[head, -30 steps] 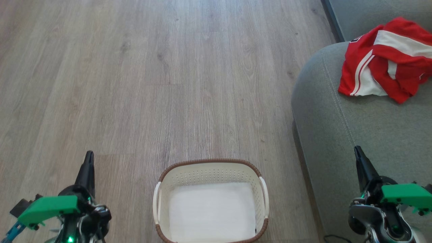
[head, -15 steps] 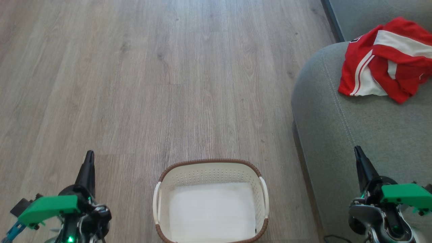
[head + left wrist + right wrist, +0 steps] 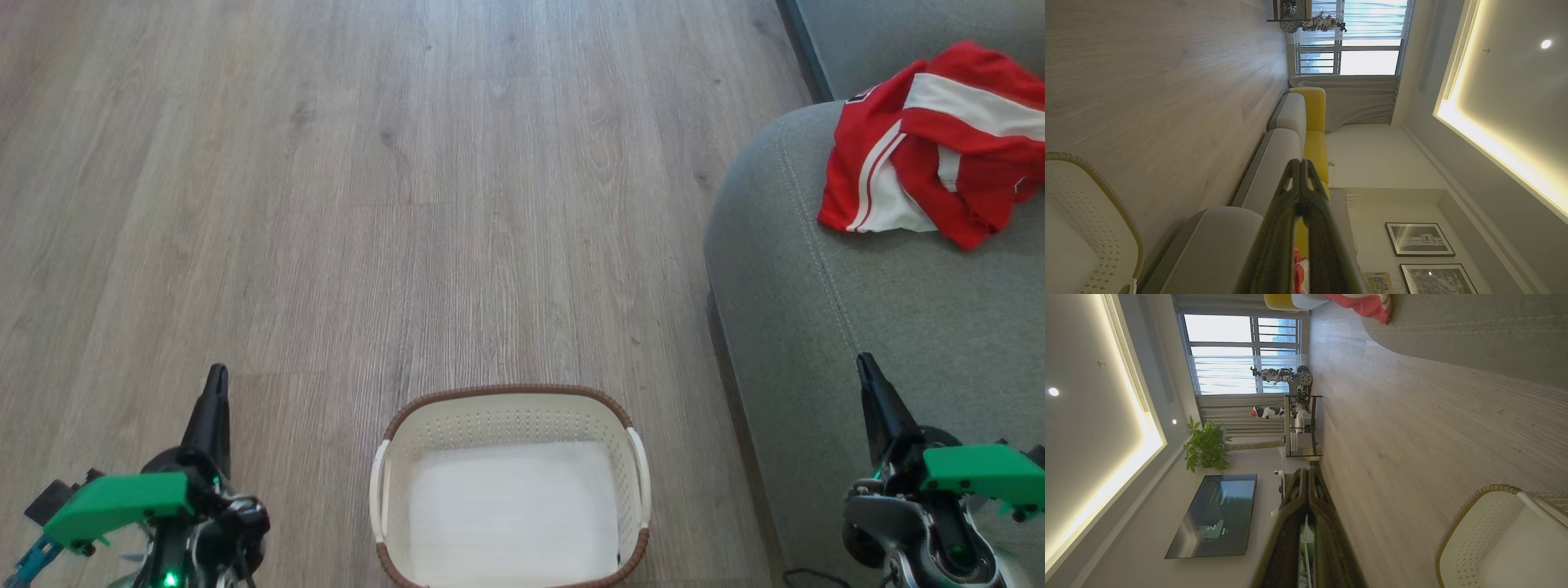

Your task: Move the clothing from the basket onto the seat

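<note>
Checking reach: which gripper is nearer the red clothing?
The right gripper, by the grey seat bearing the clothing; the left gripper is across the basket, over floor.

Red-and-white clothing [image 3: 931, 147] lies crumpled on the grey seat [image 3: 857, 310]; the basket [image 3: 510, 408] holds nothing.

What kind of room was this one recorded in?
Most likely a home living room: a grey sofa on a wood-look floor, a TV on the wall, and framed pictures.
</note>
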Controlling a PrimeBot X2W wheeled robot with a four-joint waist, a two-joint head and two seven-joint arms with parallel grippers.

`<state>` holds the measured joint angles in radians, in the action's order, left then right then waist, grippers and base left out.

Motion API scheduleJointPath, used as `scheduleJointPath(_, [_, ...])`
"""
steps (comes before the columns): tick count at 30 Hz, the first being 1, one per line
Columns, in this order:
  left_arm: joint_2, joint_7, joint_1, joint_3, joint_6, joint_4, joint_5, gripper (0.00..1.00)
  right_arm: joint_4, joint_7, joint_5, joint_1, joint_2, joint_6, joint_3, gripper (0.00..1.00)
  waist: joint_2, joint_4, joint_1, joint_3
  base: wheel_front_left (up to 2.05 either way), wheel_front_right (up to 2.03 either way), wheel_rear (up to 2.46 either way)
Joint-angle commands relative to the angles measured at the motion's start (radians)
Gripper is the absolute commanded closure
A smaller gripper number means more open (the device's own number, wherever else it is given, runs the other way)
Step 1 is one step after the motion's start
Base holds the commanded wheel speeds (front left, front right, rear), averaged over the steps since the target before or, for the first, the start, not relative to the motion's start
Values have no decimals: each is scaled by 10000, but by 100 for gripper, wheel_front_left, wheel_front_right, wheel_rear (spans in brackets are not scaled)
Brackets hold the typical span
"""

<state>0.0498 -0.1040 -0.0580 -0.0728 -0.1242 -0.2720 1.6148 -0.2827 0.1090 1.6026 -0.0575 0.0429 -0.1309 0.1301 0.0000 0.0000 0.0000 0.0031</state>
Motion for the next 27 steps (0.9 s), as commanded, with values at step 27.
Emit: scheduleJointPath(27, [44,-55,-498,-365,-65,268,-25,100,379,41,62,-505,74,2,-164,100,0,0,0,0,0,0,0])
